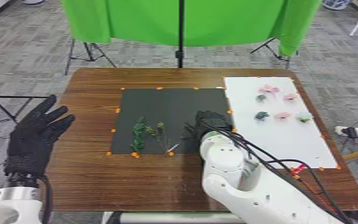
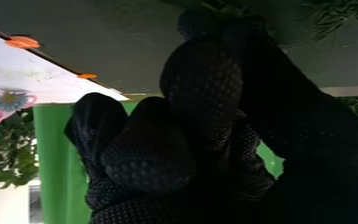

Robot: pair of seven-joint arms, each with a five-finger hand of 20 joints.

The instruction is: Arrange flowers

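The black-gloved right hand (image 1: 213, 119) reaches for a green leafy sprig (image 2: 224, 7) near the dark rectangular mat's (image 1: 158, 112) three-o'clock edge, while brown wooden table (image 1: 87, 185) separates mat from the straight-fingered, black-gloved left hand (image 1: 35, 135) at its nine-o'clock edge.

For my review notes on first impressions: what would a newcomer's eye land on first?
Probably the bright green cloth beyond the table. Next, the white sheet at the table's right, with pink flowers; then the black-gloved right hand over the dark sheet.
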